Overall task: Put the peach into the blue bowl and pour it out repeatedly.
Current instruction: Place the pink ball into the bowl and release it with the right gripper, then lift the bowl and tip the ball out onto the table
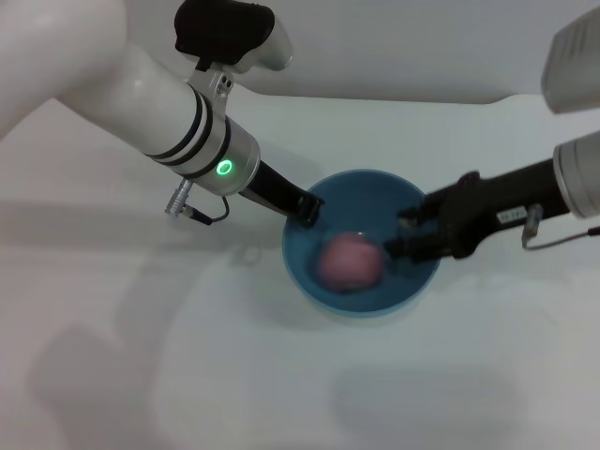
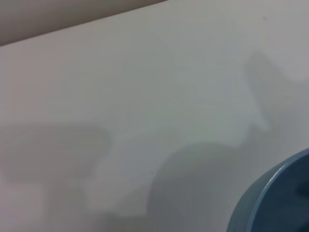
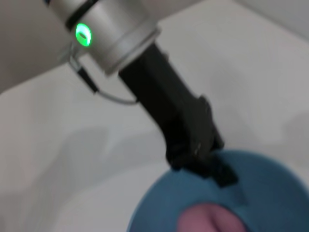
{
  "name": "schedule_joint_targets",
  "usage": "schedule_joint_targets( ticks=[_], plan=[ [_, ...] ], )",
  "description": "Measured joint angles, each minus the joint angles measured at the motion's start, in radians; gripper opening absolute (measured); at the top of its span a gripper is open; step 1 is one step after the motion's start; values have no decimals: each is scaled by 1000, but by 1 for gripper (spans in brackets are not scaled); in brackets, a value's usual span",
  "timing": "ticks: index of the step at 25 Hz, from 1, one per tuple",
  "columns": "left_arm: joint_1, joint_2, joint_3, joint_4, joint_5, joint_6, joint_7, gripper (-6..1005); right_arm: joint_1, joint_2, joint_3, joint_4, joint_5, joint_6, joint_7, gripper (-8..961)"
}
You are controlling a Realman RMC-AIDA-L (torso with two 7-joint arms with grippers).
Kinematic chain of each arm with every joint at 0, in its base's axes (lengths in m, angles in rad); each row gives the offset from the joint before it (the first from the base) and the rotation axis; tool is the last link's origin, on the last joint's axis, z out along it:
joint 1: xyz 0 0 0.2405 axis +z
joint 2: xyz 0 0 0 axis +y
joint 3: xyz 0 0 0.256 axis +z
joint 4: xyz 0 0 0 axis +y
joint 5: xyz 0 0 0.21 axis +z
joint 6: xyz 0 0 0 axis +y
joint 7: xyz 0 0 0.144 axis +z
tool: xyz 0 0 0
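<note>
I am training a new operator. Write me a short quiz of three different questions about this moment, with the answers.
1. True or false: the peach lies inside the blue bowl.
2. Which gripper grips the bowl's rim? A) left gripper B) right gripper
3. Fill in: the bowl stands on the white ____.

Key: 1 true; 2 A, it is at the rim on the robot's left side, while the right one hangs over the opposite edge; 3 table.

The peach (image 1: 351, 262) lies in the bowl (image 1: 323, 277) on the table (image 1: 141, 375). The left gripper (image 1: 307, 208) sits at the bowl's ten o'clock rim, the right gripper (image 1: 409, 234) at three o'clock.
</note>
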Motion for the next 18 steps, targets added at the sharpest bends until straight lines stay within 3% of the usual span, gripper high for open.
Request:
schedule_joint_targets(
  ticks=[3, 6, 11, 18],
  plan=[
    [1, 1, -1, 0, 0, -11, 2, -2, -8, 0, 32, -19, 33, 3, 2, 466],
    [8, 2, 3, -1, -1, -51, 3, -2, -30, -1, 132, -34, 108, 3, 3, 528],
    [34, -1, 7, -1, -15, -153, 28, -2, -98, -6, 347, -28, 162, 22, 1, 528],
    [107, -3, 14, 3, -181, -391, 229, -2, -213, -4, 524, 44, 125, 35, 3, 528]
  ],
)
